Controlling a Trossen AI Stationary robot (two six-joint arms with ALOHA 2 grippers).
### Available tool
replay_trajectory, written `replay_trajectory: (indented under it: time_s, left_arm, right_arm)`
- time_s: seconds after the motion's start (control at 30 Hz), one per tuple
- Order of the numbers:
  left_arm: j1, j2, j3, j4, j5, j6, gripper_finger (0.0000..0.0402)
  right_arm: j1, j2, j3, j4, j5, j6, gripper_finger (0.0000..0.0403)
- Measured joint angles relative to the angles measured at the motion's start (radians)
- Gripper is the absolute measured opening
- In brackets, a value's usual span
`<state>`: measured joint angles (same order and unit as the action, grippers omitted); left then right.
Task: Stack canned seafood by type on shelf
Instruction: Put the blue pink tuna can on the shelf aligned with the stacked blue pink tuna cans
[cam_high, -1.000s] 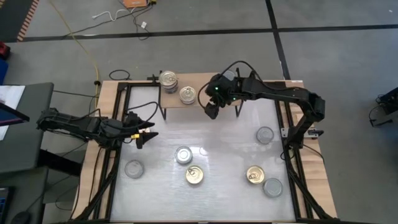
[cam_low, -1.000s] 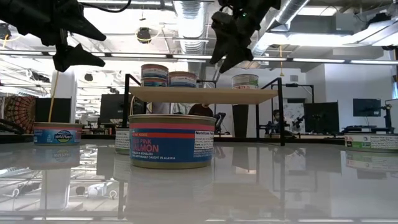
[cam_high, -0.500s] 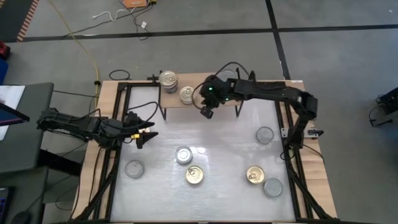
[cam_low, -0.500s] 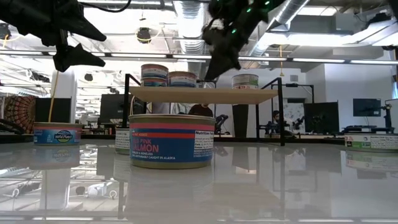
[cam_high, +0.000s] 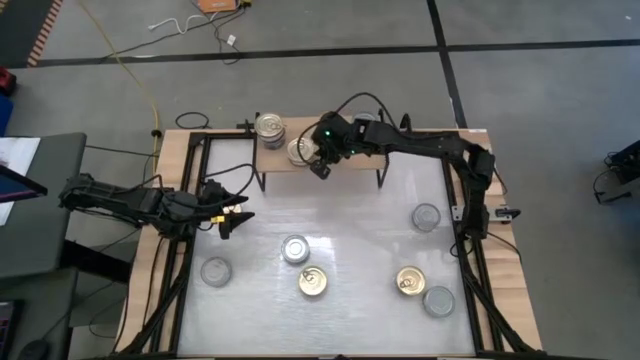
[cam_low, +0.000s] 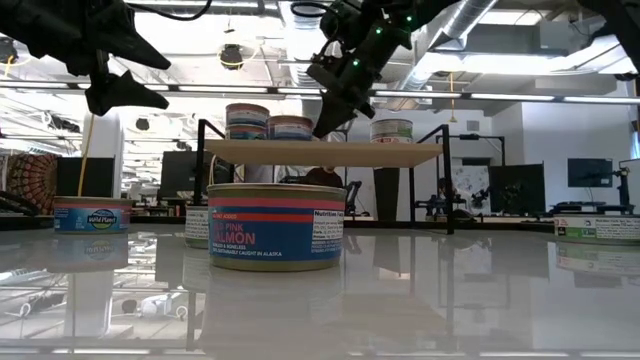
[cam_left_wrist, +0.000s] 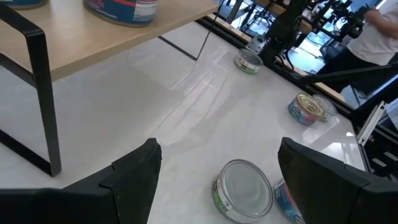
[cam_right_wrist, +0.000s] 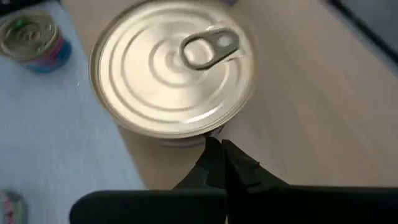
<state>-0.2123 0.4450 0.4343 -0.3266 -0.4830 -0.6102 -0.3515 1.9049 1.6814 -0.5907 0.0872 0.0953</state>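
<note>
Low view, you see salmon can (cam_low: 276, 226) nearest, at front of white table (cam_high: 370, 240). Three more cans (cam_high: 410, 281) scattered on table behind it, wide gaps between. Left gripper (cam_high: 232, 214) parked at left table edge, fingers apart, empty. Farthest: right gripper (cam_right_wrist: 217, 163), fingers pressed together, empty, tips against pull-tab can (cam_right_wrist: 173, 73) near shelf (cam_high: 365, 165) front edge.

The shelf (cam_high: 320, 158) stands at 12 o'clock on the counter (cam_high: 350, 215), its left half taken by a stack of tins (cam_high: 270, 128) and a single tin (cam_high: 300, 150), with the shut right claw (cam_high: 318, 168) just beside that tin. The counter's middle holds a tin; other loose tins (cam_high: 312, 282) crowd from 3 to 8 o'clock.
</note>
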Motion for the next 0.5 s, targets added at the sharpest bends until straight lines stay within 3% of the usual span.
replay_trajectory:
  time_s: [0.5]
  left_arm:
    - [0.0, -0.001, 0.0, 0.001, 0.0, 0.015, 0.0309]
  right_arm:
    - [0.051, 0.034, 0.004, 0.227, -0.064, -0.022, 0.001]
